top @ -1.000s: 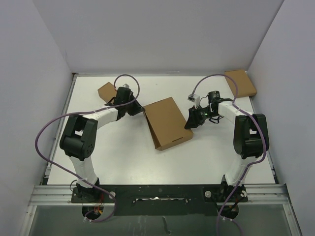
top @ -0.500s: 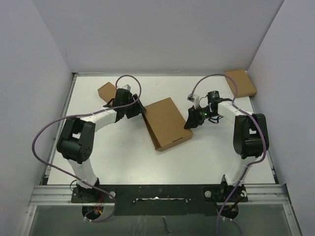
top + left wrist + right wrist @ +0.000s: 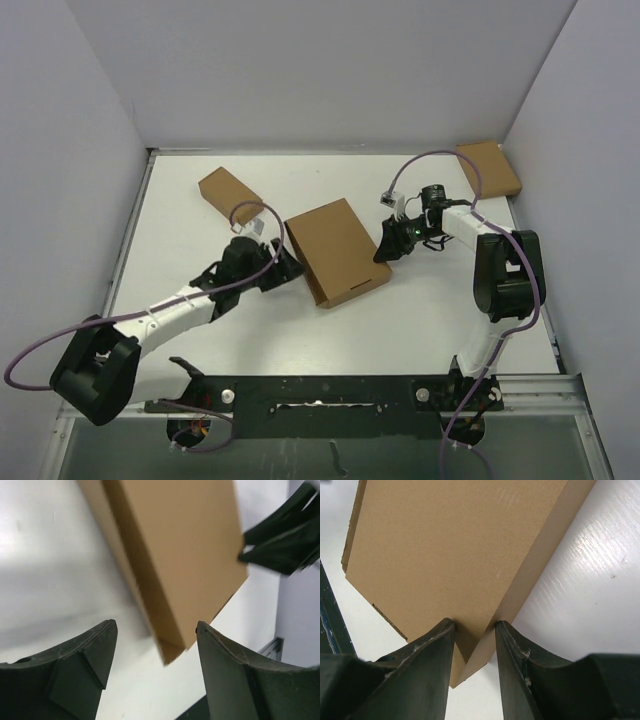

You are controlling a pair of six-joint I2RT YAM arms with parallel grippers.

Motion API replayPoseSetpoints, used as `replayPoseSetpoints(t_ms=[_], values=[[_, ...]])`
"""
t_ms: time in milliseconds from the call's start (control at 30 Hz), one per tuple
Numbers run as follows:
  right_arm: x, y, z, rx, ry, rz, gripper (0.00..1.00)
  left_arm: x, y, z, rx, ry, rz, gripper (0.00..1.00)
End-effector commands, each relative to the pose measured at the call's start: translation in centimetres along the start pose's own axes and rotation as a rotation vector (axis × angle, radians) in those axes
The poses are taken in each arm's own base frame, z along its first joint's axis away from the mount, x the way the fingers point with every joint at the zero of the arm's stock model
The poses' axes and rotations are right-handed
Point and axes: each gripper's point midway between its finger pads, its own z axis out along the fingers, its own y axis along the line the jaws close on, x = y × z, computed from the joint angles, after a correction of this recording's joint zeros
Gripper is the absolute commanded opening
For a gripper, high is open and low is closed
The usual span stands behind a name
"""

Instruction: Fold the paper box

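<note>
The paper box is found at the middle of the table, lying at a slant. It looks largely closed: a broad flat top panel is shown, with a shallow side wall along its left and near edges.

It is judged to be light and fairly stiff. Corrugated board should bend readily along its creases and resist elsewhere. The smooth faces may slip between hard pads, and a thin edge could be crushed or a flap creased wrongly if squeezed too hard. So little weight would also let it skate across the table when pushed from one side only. Hold is best taken at a wall or flap edge, where the board is thin enough to fit between the fingers. The wide top should be avoided.

The box's right-hand corner is straddled by the right pincer, whose jaws are drawn narrow. The edge seems to be pinched between them, though firm contact cannot be confirmed from the wrist view.

The left pincer is spread wide just beside the box's near left corner, with nothing held.

Two smaller cardboard boxes are set well apart from it, one at the far left, one in the far right corner.
</note>
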Motion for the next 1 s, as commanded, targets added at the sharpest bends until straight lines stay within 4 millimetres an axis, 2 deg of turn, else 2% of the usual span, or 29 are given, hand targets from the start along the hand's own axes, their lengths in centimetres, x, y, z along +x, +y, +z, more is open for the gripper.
replayPoseSetpoints(t_ms=[0,67,133,167,267,533,667,767,967], values=[[1.6,-1.3,0.6,0.051,0.071,-0.025,0.37,3.0,-0.7,-0.9,0.01,-0.05,-0.113,0.64],[1.5,-1.3,0.6,0.052,0.069,-0.026,0.37,4.6,-0.7,-1.0,0.009,-0.048,-0.142,0.64],[1.6,-1.3,0.6,0.052,0.07,-0.026,0.37,5.8,-0.8,-0.9,-0.008,-0.055,-0.16,0.7],[1.6,-1.3,0.6,0.052,0.071,-0.026,0.37,6.2,-0.8,-0.8,-0.023,-0.061,-0.164,0.75],[1.6,-1.3,0.6,0.053,0.07,-0.025,0.37,6.7,-1.3,-0.4,-0.037,-0.078,-0.162,0.82],[1.6,-1.2,0.6,0.051,0.071,-0.026,0.37,7.9,-2.7,2.0,-0.022,-0.047,-0.196,0.82],[1.5,-1.2,0.6,0.049,0.07,-0.028,0.37,8.4,-3.2,3.0,-0.038,-0.035,-0.219,0.8],[1.5,-1.2,0.6,0.048,0.069,-0.027,0.37,8.8,-3.1,3.4,-0.066,-0.027,-0.225,0.74],[1.5,-1.2,0.6,0.049,0.068,-0.029,0.37,10.0,-2.4,3.5,-0.141,0.0,-0.257,0.54]])
